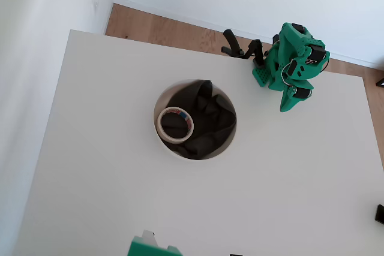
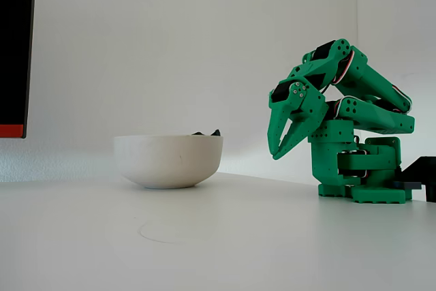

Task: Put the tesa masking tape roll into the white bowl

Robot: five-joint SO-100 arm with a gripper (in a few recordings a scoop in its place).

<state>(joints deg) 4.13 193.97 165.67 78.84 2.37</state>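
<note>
While the arm is sitting folded by its base, these are the readings, from the tape outward.

Tape roll: the tape roll (image 1: 175, 123) is lying flat inside the bowl, on the dark cloth, toward the left part of the bowl in the overhead view, its red and blue core facing up.

How it will handle: judging by its look, it is light and stiff, a rigid ring with a smooth, slightly slippery outer face; not fragile.

Where to take hold: if it needed lifting again, one finger going through the hole and one outside, pinching the ring wall, looks the surest hold; across the full width looks harder for these fingers.

Cloth: the dark cloth (image 1: 210, 121) is bunching in folds under and beside the roll, so the roll is resting on something soft.

Bowl: the bowl (image 2: 167, 160) is standing upright on the table (image 1: 108, 196), well apart from the arm.

Gripper: the gripper (image 2: 285, 142) is hanging tip-down near the arm's base, holding nothing, jaws closed at the tips.

Progress: the task is looking finished.
</note>
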